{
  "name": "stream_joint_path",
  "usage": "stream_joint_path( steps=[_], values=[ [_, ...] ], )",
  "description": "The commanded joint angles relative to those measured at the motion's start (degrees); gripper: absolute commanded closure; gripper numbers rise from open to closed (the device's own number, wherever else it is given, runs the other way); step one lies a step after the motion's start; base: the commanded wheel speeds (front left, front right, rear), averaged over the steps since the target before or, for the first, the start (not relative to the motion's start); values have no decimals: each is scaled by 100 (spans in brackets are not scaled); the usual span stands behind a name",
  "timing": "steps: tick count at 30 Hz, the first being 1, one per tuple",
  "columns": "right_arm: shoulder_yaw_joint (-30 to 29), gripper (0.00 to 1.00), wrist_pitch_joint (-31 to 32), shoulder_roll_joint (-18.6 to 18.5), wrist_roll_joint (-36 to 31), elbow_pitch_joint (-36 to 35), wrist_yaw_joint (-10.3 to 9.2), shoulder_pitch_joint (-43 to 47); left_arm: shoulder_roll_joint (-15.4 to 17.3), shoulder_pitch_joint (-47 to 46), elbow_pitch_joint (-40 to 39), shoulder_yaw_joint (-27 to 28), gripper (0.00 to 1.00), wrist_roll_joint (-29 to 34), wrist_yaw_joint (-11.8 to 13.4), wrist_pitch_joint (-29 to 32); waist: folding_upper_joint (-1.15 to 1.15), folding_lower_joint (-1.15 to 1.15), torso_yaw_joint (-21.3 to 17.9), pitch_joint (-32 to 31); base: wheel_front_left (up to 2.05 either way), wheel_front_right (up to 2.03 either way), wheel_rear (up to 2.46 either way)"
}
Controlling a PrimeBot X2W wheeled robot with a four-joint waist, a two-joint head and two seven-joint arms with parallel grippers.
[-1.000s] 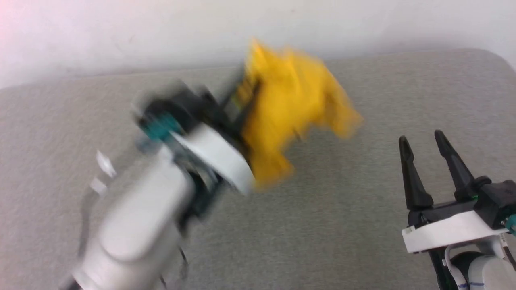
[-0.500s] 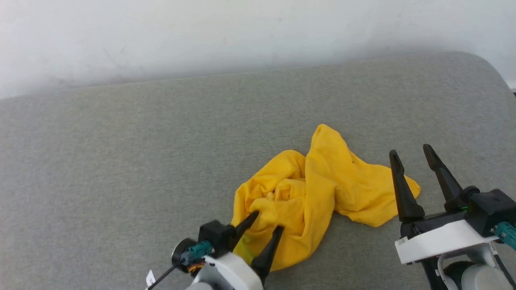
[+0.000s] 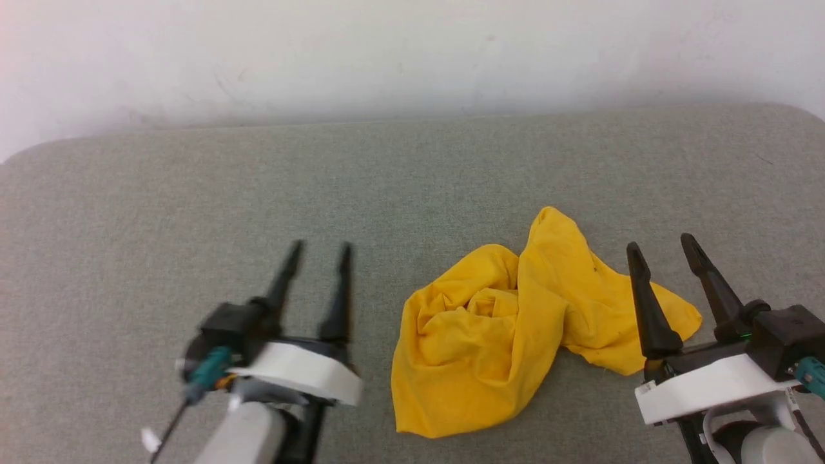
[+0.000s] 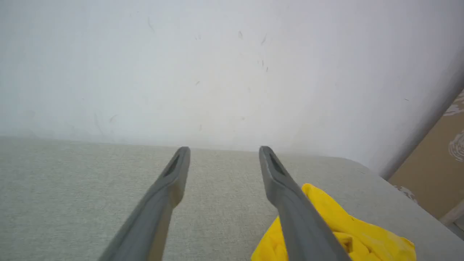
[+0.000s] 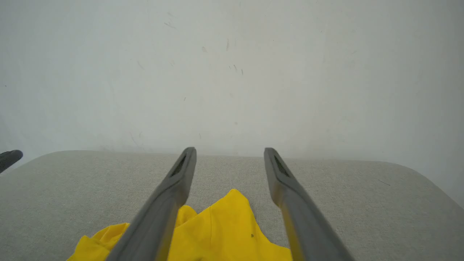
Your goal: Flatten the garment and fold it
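Observation:
The garment (image 3: 515, 328), a bright yellow T-shirt, lies crumpled in a heap on the grey padded surface (image 3: 193, 193), right of centre; no print shows. My left gripper (image 3: 320, 248) is open and empty, to the left of the heap and apart from it. In the left wrist view the garment (image 4: 359, 232) lies beside the right finger. My right gripper (image 3: 660, 245) is open and empty, just over the heap's right flap. In the right wrist view the garment (image 5: 232, 232) lies below and between the open fingers (image 5: 170, 203).
A white wall (image 3: 412, 51) runs along the far edge of the grey surface. The surface's rounded right end (image 4: 391, 188) drops off next to a tan panel (image 4: 435, 159). The other arm's fingertip (image 5: 9, 158) peeks in at the right wrist view's left edge.
The left gripper flung the garment down and let go of it, then drew back to the left, open. The head camera has shifted slightly. The right gripper has stayed in place.

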Motion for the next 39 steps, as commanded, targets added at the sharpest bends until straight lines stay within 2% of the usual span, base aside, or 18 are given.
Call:
stream_joint_path(
  steps=[1, 5, 6, 7, 10, 16, 22, 26, 29, 35, 39],
  values=[
    [-16, 0, 29, 10, -20, -2, -5, 89, 90, 156, -103, 260, 0, 120, 61, -26, 0, 0, 23, -19, 0, 0, 0],
    [-83, 0, 55, 10, -44, -18, -5, 137, 324, 477, -287, 905, 0, 327, 118, -26, 0, 0, 74, -44, 0, 0, 0],
    [-83, 0, 55, 10, -44, -18, -5, 137, 324, 477, -287, 905, 0, 327, 118, -26, 0, 0, 74, -44, 0, 0, 0],
    [-115, 0, 85, 10, -61, -23, -5, 164, 397, 652, -383, 1186, 0, 396, 172, -26, 0, 0, 107, -63, 0, 0, 0],
    [-126, 0, 140, 10, -72, -30, -5, 186, 461, 885, -489, 1499, 0, 479, 226, -26, 0, 0, 145, -70, 0, 0, 0],
    [-212, 0, 325, 10, -156, 66, -5, 222, 412, 1065, -647, 1756, 0, 610, 217, -27, 0, 0, 268, -92, 0, 0, 0],
    [-588, 0, 1028, -39, -339, 728, -5, 30, 253, 1101, -729, 1810, 0, 757, 102, -27, 0, 0, 469, -92, 0, 0, 0],
    [-828, 0, 1406, -407, -162, 1495, -5, -341, 116, 1078, -716, 1815, 0, 834, 2, -27, 0, 0, 593, -49, 0, 0, 0],
    [-782, 0, 1743, -774, 109, 2186, -5, -645, -2, 1017, -677, 1841, 0, 867, -91, -27, 0, 0, 672, 24, 0, 0, 0],
    [-94, 0, 2661, -1465, 826, 3391, -5, -1210, -245, 932, -606, 1909, 0, 969, -279, -27, 0, 0, 743, 170, 0, 0, 0],
    [479, 0, 3440, -1659, 1387, 3974, -5, -1367, -372, 898, -557, 1972, 0, 1031, -393, -27, 0, 0, 754, 220, 0, 0, 0]
  ],
)
